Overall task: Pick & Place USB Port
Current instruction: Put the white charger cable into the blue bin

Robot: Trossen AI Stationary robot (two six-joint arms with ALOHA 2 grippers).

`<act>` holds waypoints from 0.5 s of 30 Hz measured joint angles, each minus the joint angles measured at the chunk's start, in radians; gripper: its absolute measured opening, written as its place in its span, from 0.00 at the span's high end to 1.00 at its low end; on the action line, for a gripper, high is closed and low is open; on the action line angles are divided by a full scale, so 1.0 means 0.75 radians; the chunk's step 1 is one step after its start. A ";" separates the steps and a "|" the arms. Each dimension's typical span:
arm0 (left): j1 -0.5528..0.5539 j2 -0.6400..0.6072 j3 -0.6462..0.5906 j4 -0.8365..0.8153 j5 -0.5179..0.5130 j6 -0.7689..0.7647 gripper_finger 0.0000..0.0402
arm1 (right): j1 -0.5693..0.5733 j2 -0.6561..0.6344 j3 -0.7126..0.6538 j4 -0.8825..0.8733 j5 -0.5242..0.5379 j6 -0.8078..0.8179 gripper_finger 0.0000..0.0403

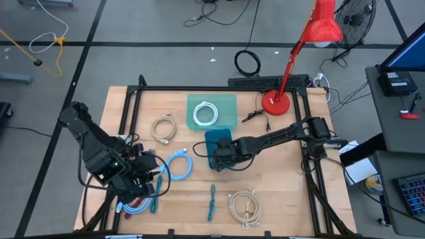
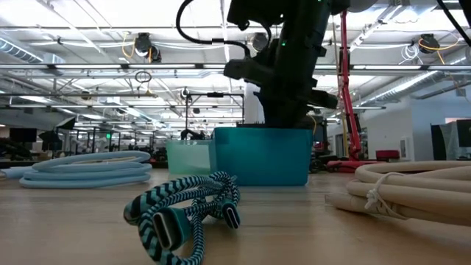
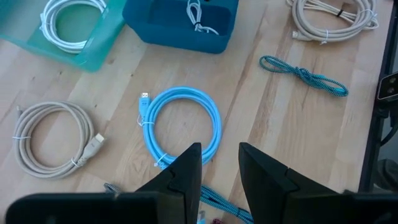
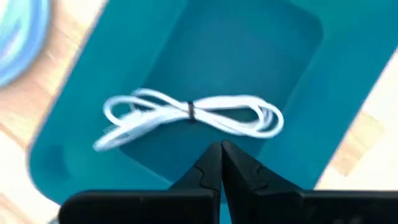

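Teal plastic formed the deep bin (image 1: pixel 218 141) that was seen near the middle of the wooden table (image 1: pixel 279 192), and a small white cable (image 4: pixel 189 116), bundled at its waist with a dark tie, was seen lying flat on the bin's floor. The right gripper (image 4: pixel 221 155) was held just above the bin's interior, its fingers pressed together with nothing between them, the tips apart from the bundle. In the high view the right arm was stretched in from three o'clock to the bin.

At twelve o'clock from the teal bin, touching or just beside it, a pale green tray (image 1: pixel 226 106) was placed, and a coiled white cable (image 1: pixel 205 114) was held in it. A light blue coil (image 3: pixel 181 127) was laid at eight o'clock from the bin, and the left gripper (image 3: pixel 219 165) was hung above that coil's near edge, its fingers slightly parted and empty. A grey-beige coil (image 1: pixel 163 128) was seen at nine o'clock from the bin. A teal braided cable (image 1: pixel 212 202) was laid at six o'clock, and a cream bundle (image 1: pixel 244 206) at five o'clock. A red desk lamp (image 1: pixel 275 101) was stood at one o'clock, near the table's far corner.
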 joint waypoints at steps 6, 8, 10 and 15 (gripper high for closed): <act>0.000 0.000 0.000 -0.001 -0.015 0.002 0.73 | -0.021 -0.001 0.000 0.081 -0.091 -0.048 1.00; 0.000 0.000 0.000 -0.004 -0.024 0.002 0.73 | -0.033 -0.001 0.000 0.072 -0.095 -0.053 1.00; 0.000 0.000 0.000 -0.005 -0.026 0.005 0.73 | -0.047 -0.001 0.000 0.054 -0.094 -0.053 1.00; 0.000 0.000 0.000 -0.005 -0.028 0.022 0.73 | -0.077 -0.001 0.000 0.051 -0.100 -0.075 1.00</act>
